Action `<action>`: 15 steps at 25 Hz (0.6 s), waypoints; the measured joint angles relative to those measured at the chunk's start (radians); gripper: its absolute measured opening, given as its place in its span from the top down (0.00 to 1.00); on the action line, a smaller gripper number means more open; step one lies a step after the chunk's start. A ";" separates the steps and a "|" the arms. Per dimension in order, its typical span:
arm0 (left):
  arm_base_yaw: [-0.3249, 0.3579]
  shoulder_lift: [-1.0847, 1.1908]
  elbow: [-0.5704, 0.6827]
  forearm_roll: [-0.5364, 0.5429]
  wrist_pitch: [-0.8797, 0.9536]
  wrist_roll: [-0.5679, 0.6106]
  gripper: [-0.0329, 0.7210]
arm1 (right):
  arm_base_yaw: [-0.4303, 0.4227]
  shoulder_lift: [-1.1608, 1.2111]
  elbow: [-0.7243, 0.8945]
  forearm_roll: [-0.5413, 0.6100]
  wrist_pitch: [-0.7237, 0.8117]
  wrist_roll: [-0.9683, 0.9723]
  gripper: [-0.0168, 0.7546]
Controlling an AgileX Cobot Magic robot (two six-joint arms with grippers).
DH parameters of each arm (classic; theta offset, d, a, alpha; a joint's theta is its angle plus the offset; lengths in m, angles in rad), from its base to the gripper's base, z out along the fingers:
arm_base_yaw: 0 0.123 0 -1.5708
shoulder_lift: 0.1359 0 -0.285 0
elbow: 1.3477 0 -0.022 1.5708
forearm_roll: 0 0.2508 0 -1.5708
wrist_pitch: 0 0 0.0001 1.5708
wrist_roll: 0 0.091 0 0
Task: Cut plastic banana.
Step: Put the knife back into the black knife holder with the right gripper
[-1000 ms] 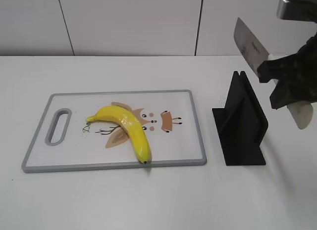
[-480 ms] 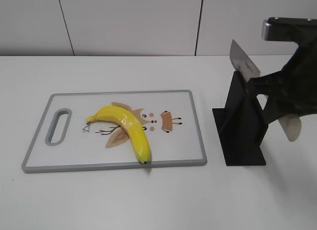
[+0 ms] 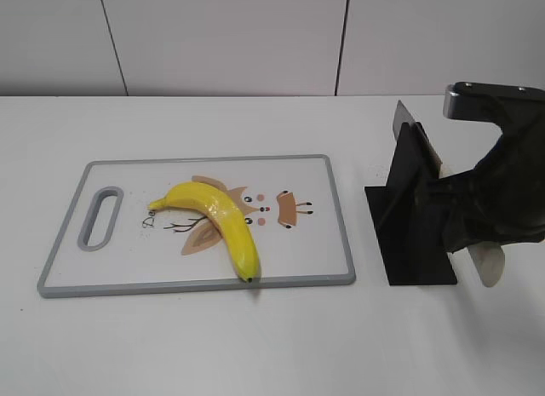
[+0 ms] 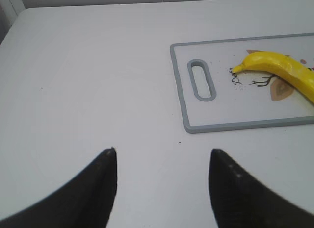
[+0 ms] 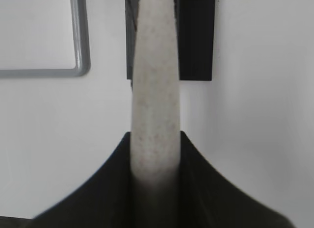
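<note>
The plastic banana [image 3: 217, 217] lies whole on the white cutting board [image 3: 196, 285], its dark tip at the front rim. It also shows in the left wrist view [image 4: 279, 71]. My right gripper [image 3: 460, 226] is shut on the pale handle [image 5: 154, 90] of a knife. The knife's blade [image 3: 409, 119] sits low in the slot of the black stand [image 3: 409, 243]. My left gripper [image 4: 163, 157] is open and empty over bare table, left of the board's handle end [image 4: 202, 80]. It does not show in the exterior view.
The black knife stand stands right of the board, a narrow gap apart. The board's corner [image 5: 81, 41] shows in the right wrist view, beside the stand's base [image 5: 196, 37]. A wall runs along the table's far edge.
My right gripper has lowered the knife from above the stand down into its slot. The banana and board have not moved.
</note>
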 joint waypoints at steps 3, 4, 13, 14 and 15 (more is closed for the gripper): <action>0.000 0.000 0.000 0.000 0.000 0.000 0.22 | 0.000 0.000 0.005 0.019 -0.002 0.001 0.76; 0.000 0.000 0.000 0.000 0.000 0.000 0.22 | 0.000 0.000 0.005 0.026 -0.003 0.001 0.76; 0.000 0.000 0.000 0.000 0.000 0.000 0.22 | 0.000 -0.049 0.005 0.025 -0.002 0.003 0.17; 0.000 0.000 0.000 0.000 0.000 0.000 0.22 | 0.000 -0.072 0.005 0.012 -0.002 0.003 0.15; 0.000 0.000 0.000 0.000 0.000 0.000 0.22 | 0.000 -0.092 0.005 0.002 -0.001 -0.001 0.14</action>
